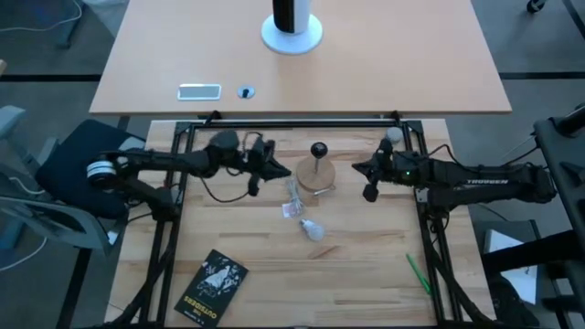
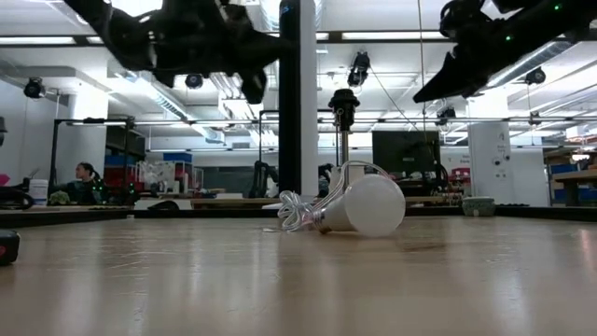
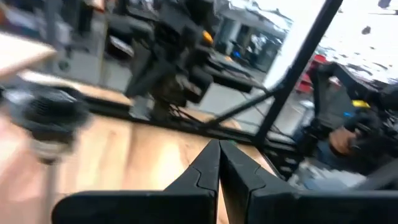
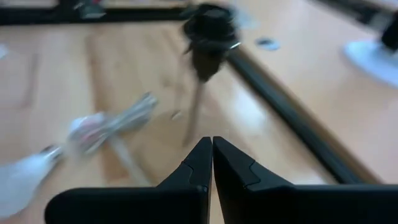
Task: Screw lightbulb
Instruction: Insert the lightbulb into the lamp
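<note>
Bulb point(image 1: 313, 229) lies on its side on the table point(image 1: 366, 274), roughly mid-surface, nearer the front edge than the stand point(image 1: 318, 175); nothing holds it. White frosted globe, short grey screw base; in the low view the bulb point(image 2: 371, 205) has its base turned toward a bundled white cord point(image 2: 300, 213) that sits just beside it, contact unclear. From above, the cord point(image 1: 292, 203) is between bulb and stand. Stand: round wooden base, thin rod, black socket point(image 1: 319, 149) on top, upright, socket empty, toward the back edge at centre. Left gripper point(image 1: 284, 170) just beside the stand on its left, raised off the table, arm stretched level from the left edge; fingers point(image 3: 208, 171) pressed together, gripping nothing. Right gripper point(image 1: 358, 168) near the stand on its right, also raised, arm reaching in level from the right edge; fingers point(image 4: 202, 163) clamped together, empty, aimed at the stand rod. Black booklet point(image 1: 212, 288) near the front left corner, green pen point(image 1: 418, 273) near the right edge, both well apart from the bulb. Small round grey container near the back right corner.
</note>
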### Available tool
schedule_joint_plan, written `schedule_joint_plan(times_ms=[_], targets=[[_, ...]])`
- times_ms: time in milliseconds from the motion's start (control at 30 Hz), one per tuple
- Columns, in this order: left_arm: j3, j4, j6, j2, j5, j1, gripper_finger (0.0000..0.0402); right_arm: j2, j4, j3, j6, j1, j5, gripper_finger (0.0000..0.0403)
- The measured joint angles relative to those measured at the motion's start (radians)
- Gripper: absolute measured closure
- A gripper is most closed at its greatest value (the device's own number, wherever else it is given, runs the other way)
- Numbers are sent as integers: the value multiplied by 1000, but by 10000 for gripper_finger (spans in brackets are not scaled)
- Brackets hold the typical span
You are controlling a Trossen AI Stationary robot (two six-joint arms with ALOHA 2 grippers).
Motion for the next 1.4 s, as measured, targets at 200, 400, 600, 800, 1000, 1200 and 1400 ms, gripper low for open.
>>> schedule_joint_plan(times_ms=[200, 400, 600, 800, 1000, 1200, 1400], targets=[[189, -139, 143, 190, -126, -206, 401, -49, -110, 10, 10, 65, -61, 394], [427, -801, 453, 256, -567, -354, 401, -126, -180, 10, 76, 221, -68, 394], [527, -906, 634, 375, -809, -445, 401, -138, -189, 1, 84, 347, -35, 394], [589, -941, 618, 460, -863, -445, 402, -102, -194, 0, 130, 376, 13, 394], [616, -1083, 624, 468, -821, -448, 373, -60, -210, -1, 146, 376, 13, 394], [601, -1114, 687, 458, -775, -454, 302, -16, -209, -1, 134, 375, 13, 394], [541, -980, 741, 477, -753, -454, 226, 13, -209, -1, 151, 375, 13, 394]])
